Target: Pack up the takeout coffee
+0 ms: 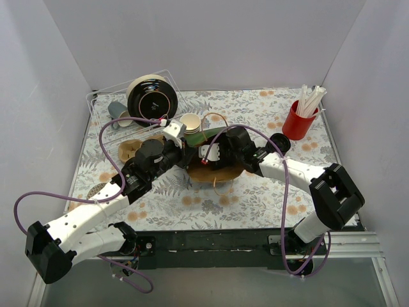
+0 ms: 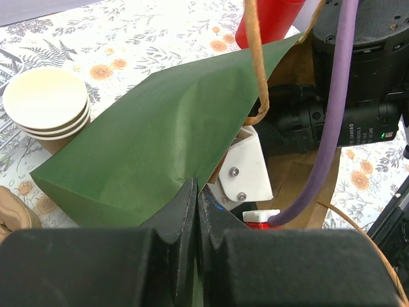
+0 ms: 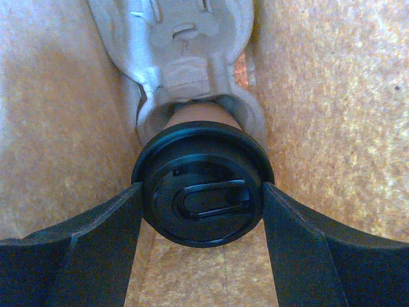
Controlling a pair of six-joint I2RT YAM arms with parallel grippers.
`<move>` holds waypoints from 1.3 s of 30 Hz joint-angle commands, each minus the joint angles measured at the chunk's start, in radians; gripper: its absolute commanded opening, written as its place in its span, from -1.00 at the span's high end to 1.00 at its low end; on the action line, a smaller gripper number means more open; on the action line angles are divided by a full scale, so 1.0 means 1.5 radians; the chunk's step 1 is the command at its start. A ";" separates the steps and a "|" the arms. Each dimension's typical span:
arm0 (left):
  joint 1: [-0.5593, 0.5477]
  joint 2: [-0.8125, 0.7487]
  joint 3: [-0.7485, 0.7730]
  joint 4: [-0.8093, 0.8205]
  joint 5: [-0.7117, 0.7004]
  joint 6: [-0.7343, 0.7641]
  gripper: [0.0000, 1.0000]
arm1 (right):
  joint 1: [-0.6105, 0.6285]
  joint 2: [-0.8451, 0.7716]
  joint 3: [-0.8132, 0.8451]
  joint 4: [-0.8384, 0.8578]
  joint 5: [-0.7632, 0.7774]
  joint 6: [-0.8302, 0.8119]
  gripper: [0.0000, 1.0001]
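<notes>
on my far right a red cup (image 1: pixel 295 125) stands full of white sticks (image 1: pixel 311 99). a stack of lidless tan cups (image 2: pixel 46 102) sits on my flowered cloth (image 1: pixel 255 198). near it, a clear tray (image 1: pixel 96 105) holds a round black thing (image 1: pixel 152 99) with a tan rim.

Inside the brown-and-green paper bag (image 3: pixel 319 96) it's tight: kraft walls sit close on both sides of the right claw (image 3: pixel 202 188), which is clamped on the black-lidded tan paper coffee cup (image 3: pixel 203 211), so no side room. At the mouth, the left claw (image 2: pixel 196 192) pinches the green flap and the right arm fills the opening. A stack of lidless tan cups (image 1: pixel 190 121) sits just behind the flap. The red cup of white straws (image 1: pixel 297 121) is well apart, back right. The desk (image 1: pixel 255 204) in front of the bag is passable.
</notes>
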 commanded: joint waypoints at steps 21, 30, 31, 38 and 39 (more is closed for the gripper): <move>0.010 -0.002 0.060 -0.017 0.019 -0.039 1.00 | -0.007 0.001 0.048 -0.082 0.029 0.065 -0.03; 0.010 0.009 0.081 -0.039 0.035 -0.039 1.00 | -0.007 -0.045 0.059 -0.142 0.023 0.069 -0.45; 0.010 0.011 0.083 -0.039 0.036 -0.038 1.00 | -0.007 -0.052 0.058 -0.150 0.024 0.069 -0.49; 0.010 0.021 0.097 -0.056 0.042 -0.034 1.00 | -0.007 -0.090 0.067 -0.206 0.024 0.068 -0.71; 0.011 0.023 0.098 -0.056 0.043 -0.033 1.00 | -0.007 -0.093 0.069 -0.212 0.023 0.065 -0.73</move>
